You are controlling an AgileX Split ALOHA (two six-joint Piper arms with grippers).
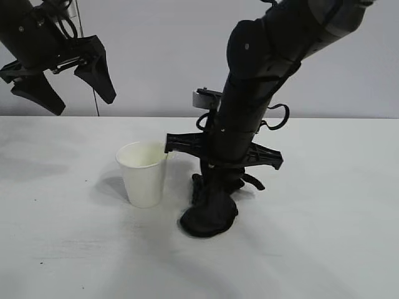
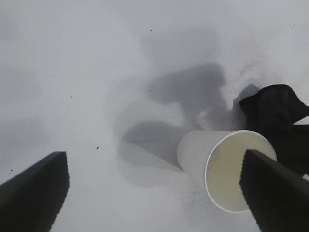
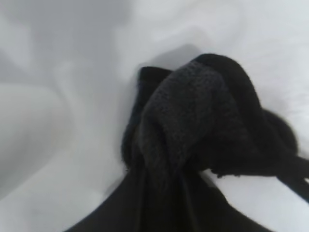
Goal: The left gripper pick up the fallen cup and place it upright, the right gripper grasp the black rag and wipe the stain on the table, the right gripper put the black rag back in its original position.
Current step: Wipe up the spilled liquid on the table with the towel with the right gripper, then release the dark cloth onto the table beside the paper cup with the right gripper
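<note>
On the near table: a wide, flat white tabletop (image 1: 324, 249) with faint grey smudges is being shown from the exterior view, bearing everything below.
Black rag: a soft, wrinkled black cloth (image 1: 209, 218) is being pressed onto the tabletop near its middle, bunched into a rounded wad just beside the cup; in the right wrist view its knitted folds (image 3: 203, 125) are being gathered into a tight bundle.
Right gripper: the black two-fingered claw (image 1: 215, 190) on a thick, jointed black arm with cables is being held straight down over the rag, its fingers being pinched on the cloth's upper folds; the lower part of the cloth is being kept against the tabletop.
Cup: a plain white tapered paper cup (image 1: 143, 173) with a rolled rim is being left standing upright, mouth up, touching nothing but the tabletop, just to the left of the rag in the exterior view; in the left wrist view the cup (image 2: 217, 164) is being seen from above with the rag (image 2: 273, 113) close behind it.
Stain: no amber blotch is being made out; whether it is lying beneath the rag cannot be told.
Left gripper: the black claw with wedge-shaped pointed fingers (image 1: 62, 87) is being held high above the tabletop at the far left, well apart from the cup, its fingers being kept spread wide with nothing between them.
</note>
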